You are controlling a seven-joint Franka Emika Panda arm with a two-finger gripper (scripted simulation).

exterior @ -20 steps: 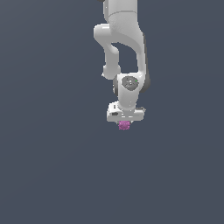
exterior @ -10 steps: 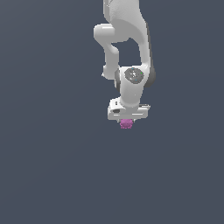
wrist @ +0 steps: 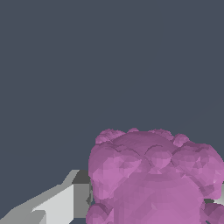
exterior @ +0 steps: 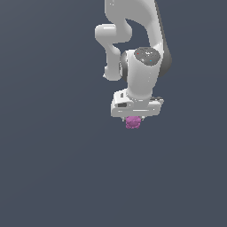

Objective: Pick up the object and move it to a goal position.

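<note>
Blob (wrist: 151,177) sat pinched between the gripper (exterior: 133,119) fingers (wrist: 65,201) — grasped, hanging just under the hand. Judging by this, the carry step was underway; next called for steady travel to the goal — no marker showed.

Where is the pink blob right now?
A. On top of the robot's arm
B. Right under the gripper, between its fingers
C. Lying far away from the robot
B: the blob sits just below the gripper, and the wrist view shows a finger against its side.
</note>
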